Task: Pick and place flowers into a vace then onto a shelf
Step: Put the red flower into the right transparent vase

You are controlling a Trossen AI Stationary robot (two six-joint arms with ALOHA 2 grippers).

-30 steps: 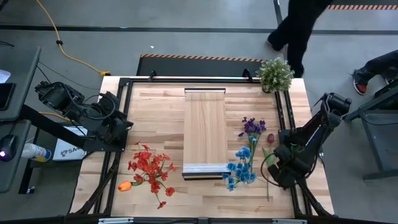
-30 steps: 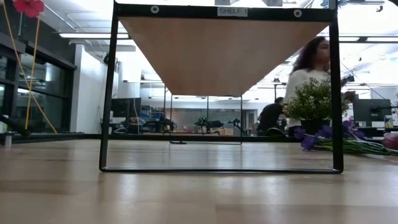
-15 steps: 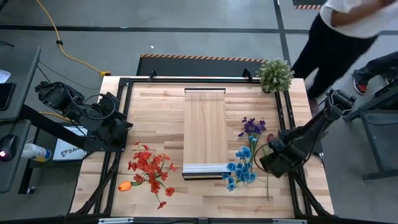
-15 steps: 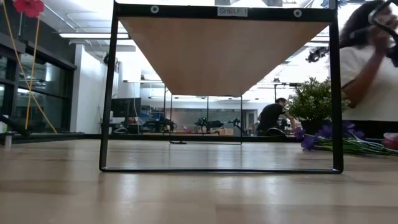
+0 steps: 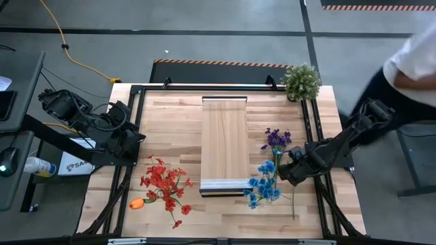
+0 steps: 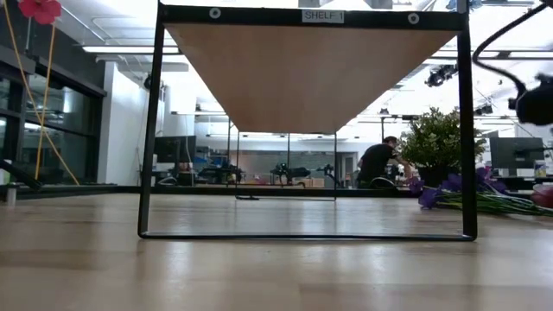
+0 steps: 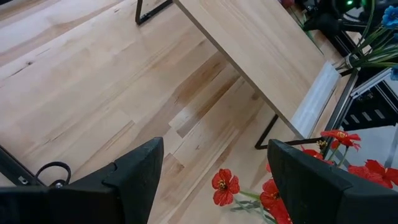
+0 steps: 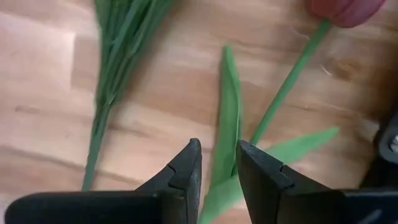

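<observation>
The shelf (image 5: 225, 144), a light wood plank on a black frame, stands in the table's middle. Red flowers (image 5: 163, 184) and an orange one (image 5: 137, 203) lie on the table to its left. Blue (image 5: 264, 185) and purple (image 5: 277, 139) flowers and a dark-red tulip (image 5: 296, 151) lie to its right. My right gripper (image 5: 290, 170) points down over the tulip's stem (image 8: 289, 81) and leaf (image 8: 227, 112), its fingers narrowly open (image 8: 219, 165) and clear of them. My left gripper (image 7: 214, 180) waits open above the table's left edge. No vase is in view.
A bushy potted plant (image 5: 302, 80) stands at the far right corner. A bundle of green stems (image 8: 118, 50) lies beside the tulip's leaf. A person (image 5: 409, 68) passes just beyond the table's right side. Black frame rails (image 5: 315, 136) run along the table's edges.
My right gripper has moved a short way left and slightly toward the far edge. It has sunk slightly, rolled its wrist, and now stands over the dark-red tulip's stem. The person behind the table has walked off to the right.
</observation>
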